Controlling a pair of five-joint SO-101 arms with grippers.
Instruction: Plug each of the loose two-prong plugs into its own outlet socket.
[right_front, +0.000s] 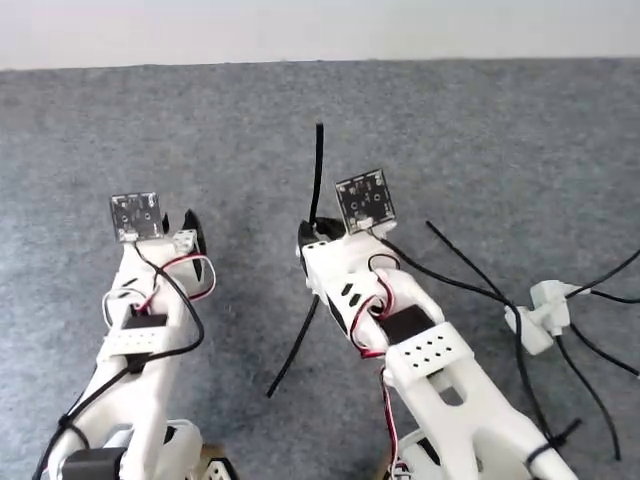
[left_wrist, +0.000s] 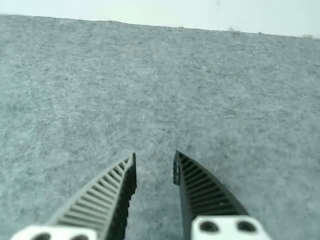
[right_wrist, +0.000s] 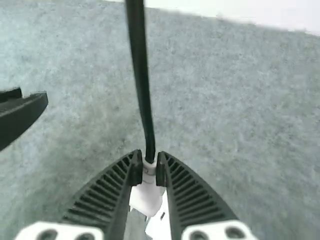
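The right tool (right_wrist: 145, 167) is clenched on a white plug (right_wrist: 146, 196), its black cord (right_wrist: 140, 75) trailing over the grey desk (left_wrist: 160, 75); the left tool (left_wrist: 154, 169) hangs released, empty; the white socket block (right_front: 540, 312) lies right by the held plug, but the plugging-in seems still ahead.

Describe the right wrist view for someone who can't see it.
The right gripper pinches a white plug where its black cord begins; the cord runs away over grey carpet.
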